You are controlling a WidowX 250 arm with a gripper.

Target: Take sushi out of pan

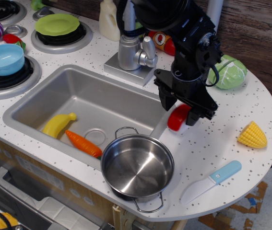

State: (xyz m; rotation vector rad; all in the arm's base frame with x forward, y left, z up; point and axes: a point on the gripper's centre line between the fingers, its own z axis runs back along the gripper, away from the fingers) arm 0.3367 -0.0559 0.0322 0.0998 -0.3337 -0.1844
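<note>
The sushi [178, 117], glossy red with a white base, lies between my black gripper's fingers on the speckled counter [207, 143], right of the sink's corner. The gripper is open around it. The pan [137, 166], a round shiny steel pot with wire loop handles, stands empty at the counter's front edge, down and left of the gripper. The arm hides part of the counter behind it.
The steel sink [78, 98] holds a banana [58, 124] and a carrot [83, 143]. A toy knife [211, 181] lies right of the pan. A corn piece [252, 135], a cabbage [229, 72], the faucet [132, 48], a sauce bottle [162, 41], and a blue bowl [3, 59] surround the area.
</note>
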